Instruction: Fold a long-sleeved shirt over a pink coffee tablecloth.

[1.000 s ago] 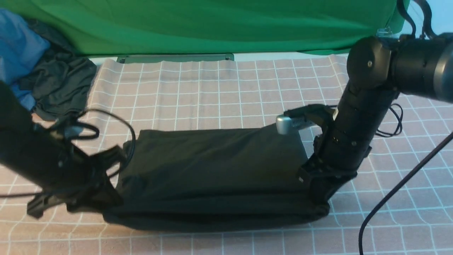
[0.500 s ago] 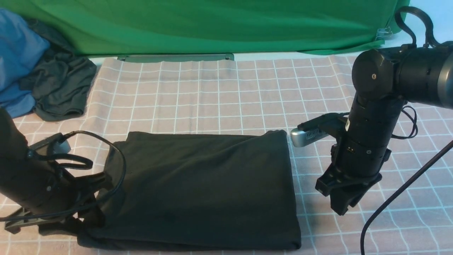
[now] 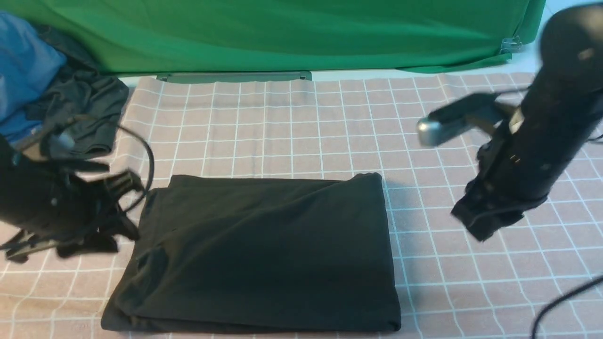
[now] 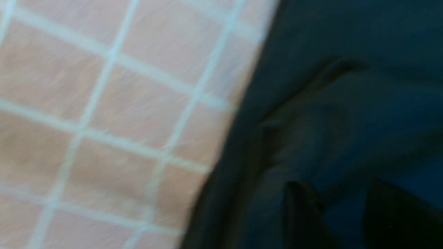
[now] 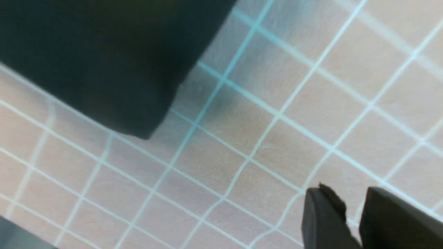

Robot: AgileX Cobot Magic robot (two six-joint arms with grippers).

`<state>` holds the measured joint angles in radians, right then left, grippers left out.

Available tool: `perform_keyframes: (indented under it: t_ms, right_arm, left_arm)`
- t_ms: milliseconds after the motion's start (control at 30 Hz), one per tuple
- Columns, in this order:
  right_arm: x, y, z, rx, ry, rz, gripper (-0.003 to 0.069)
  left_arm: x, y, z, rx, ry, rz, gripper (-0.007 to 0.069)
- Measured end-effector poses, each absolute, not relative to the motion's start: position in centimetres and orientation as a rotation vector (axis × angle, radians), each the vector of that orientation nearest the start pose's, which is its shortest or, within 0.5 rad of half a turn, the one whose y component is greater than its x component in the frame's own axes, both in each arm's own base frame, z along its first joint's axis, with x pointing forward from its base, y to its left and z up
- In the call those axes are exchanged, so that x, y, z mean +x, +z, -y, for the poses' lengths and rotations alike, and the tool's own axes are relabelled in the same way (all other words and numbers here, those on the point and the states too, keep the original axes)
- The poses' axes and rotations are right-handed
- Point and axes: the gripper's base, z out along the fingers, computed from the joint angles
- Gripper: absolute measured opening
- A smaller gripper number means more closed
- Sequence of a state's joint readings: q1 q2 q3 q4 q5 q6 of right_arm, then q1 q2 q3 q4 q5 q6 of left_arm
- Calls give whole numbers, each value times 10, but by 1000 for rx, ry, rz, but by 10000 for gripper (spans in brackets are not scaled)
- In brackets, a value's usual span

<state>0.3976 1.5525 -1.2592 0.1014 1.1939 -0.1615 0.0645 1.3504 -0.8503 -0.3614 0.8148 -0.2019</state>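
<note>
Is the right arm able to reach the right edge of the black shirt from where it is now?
Probably yes. The right gripper hangs beside the folded shirt, and only bare pink tablecloth lies between them, so nothing blocks the way.

A plain green cloth [image 3: 282, 33] hangs across the far side as a backdrop, creased in soft folds, its lower edge reaching down to the tabletop. Below it lies a flat grey-green bar [image 3: 233, 76]. At the far left sits a heap of clothes: a blue garment [image 3: 21, 75] against a dark grey one [image 3: 89, 108]. The light is even and soft.
</note>
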Motion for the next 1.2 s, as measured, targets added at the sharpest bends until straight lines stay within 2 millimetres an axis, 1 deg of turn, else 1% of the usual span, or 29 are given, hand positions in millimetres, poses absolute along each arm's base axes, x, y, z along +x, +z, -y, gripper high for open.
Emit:
perform_keyframes:
  t_ms: [67, 100, 167, 200, 267, 300, 333, 367, 433, 500, 567, 633, 667, 700, 767, 800, 833, 867, 900, 933, 967, 1033, 1067, 1133, 1200]
  right_arm:
    - [261, 309, -119, -758, 196, -2790, 204]
    - [256, 318, -118, -750, 203, -2754, 204]
    - [250, 330, -115, -735, 212, -2693, 204]
    - [245, 338, -113, -725, 218, -2656, 204]
    - [239, 348, -110, -716, 223, -2617, 204]
    - [236, 350, -109, -714, 225, -2610, 204]
    - [235, 351, -109, -714, 225, -2607, 204]
    - [230, 355, -107, -718, 225, -2610, 206]
    - [223, 359, -104, -723, 225, -2615, 206]
    - [218, 363, -102, -716, 228, -2608, 206]
    - [203, 380, -95, -673, 243, -2538, 206]
    - [189, 395, -90, -644, 257, -2457, 206]
    - [188, 397, -89, -640, 259, -2446, 206]
    - [173, 411, -83, -614, 271, -2356, 206]
    - [150, 433, -73, -556, 297, -2208, 202]
    - [148, 434, -72, -550, 299, -2196, 200]
    - [140, 441, -68, -537, 305, -2147, 195]
    - [128, 450, -63, -516, 315, -2073, 181]
    - [124, 452, -61, -511, 316, -2050, 175]
    - [106, 461, -53, -480, 328, -1944, 148]
    - [96, 464, -49, -461, 336, -1886, 125]
    - [79, 465, -41, -427, 350, -1787, 65]
    - [72, 461, -38, -411, 354, -1742, 45]
    - [58, 457, -31, -385, 353, -1647, 36]
    - [49, 442, -25, -361, 341, -1562, 36]
  left_arm:
    - [254, 246, 21, -568, -548, -2678, 59]
    - [256, 244, 27, -536, -564, -2684, 36]
    - [259, 237, 39, -471, -574, -2714, 17]
    - [262, 229, 46, -432, -561, -2748, 12]
    - [267, 211, 52, -399, -504, -2814, 12]
    - [269, 204, 51, -404, -467, -2845, 12]
    - [270, 200, 51, -406, -457, -2859, 12]
    - [273, 186, 46, -433, -370, -2912, 12]
    - [276, 176, 39, -469, -290, -2937, 12]
    - [278, 172, 33, -501, -253, -2934, 12]
    - [280, 171, 23, -576, -235, -2916, 13]
    - [280, 172, 18, -613, -239, -2899, 13]
    - [280, 173, 18, -617, -240, -2897, 13]
    - [280, 176, 15, -629, -245, -2883, 13]
    - [277, 184, 13, -622, -242, -2859, 13]
    - [276, 186, 13, -617, -240, -2856, 13]
    - [275, 189, 12, -613, -239, -2852, 13]
    - [272, 197, 12, -605, -246, -2835, 13]
    - [271, 200, 13, -601, -249, -2829, 13]
    - [266, 214, 14, -588, -284, -2783, 13]
    - [263, 222, 15, -577, -306, -2754, 13]
    - [253, 244, 18, -535, -368, -2677, 13]
    - [246, 255, 19, -515, -400, -2633, 13]
    - [234, 270, 22, -483, -445, -2569, 13]
    - [212, 287, 23, -428, -480, -2484, 13]
